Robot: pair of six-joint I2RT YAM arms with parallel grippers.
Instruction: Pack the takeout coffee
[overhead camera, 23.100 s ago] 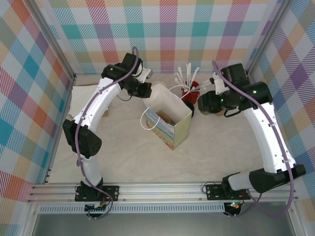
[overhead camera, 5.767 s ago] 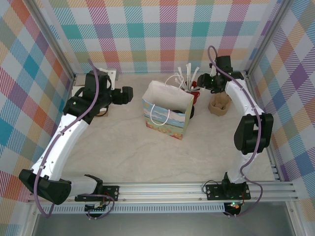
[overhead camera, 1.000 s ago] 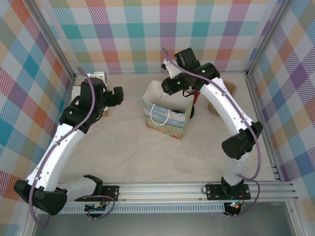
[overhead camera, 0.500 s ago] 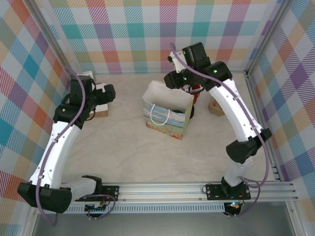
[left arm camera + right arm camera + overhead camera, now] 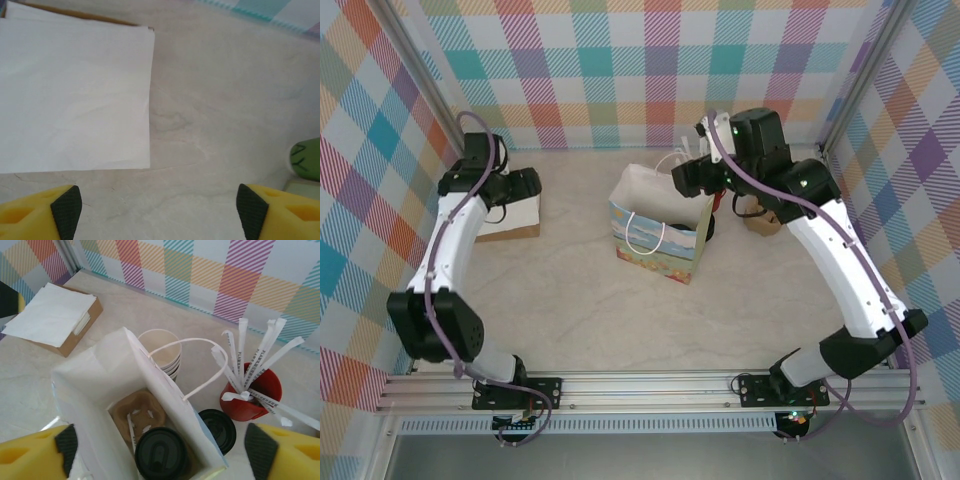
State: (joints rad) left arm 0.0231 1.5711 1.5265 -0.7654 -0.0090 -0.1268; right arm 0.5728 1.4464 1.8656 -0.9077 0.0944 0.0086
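The takeout coffee (image 5: 161, 455), its round black lid facing up, sits in a brown cup carrier (image 5: 137, 410) at the bottom of the open white gift bag (image 5: 95, 370). A wrapped straw lies beside it on the carrier. My right gripper (image 5: 162, 445) hangs open above the bag's mouth, with nothing between its fingers. From above, the right gripper (image 5: 685, 178) is over the back edge of the bag (image 5: 655, 240). My left gripper (image 5: 159, 212) is open and empty, well above the table beside a stack of white napkins (image 5: 75, 95); from above, the left gripper (image 5: 523, 185) is at the far left.
Behind the bag stand a stack of lidless cups (image 5: 160, 347), a stack of black lids (image 5: 217, 427) and a red cup of wrapped straws (image 5: 250, 395). The napkin box (image 5: 510, 218) sits at the back left, brown carriers (image 5: 760, 215) at the back right. Something green (image 5: 307, 159) shows at the right edge.
My right gripper has opened and risen back from the bag, with the lidded cup left inside. The left arm has swung left to the napkin box.
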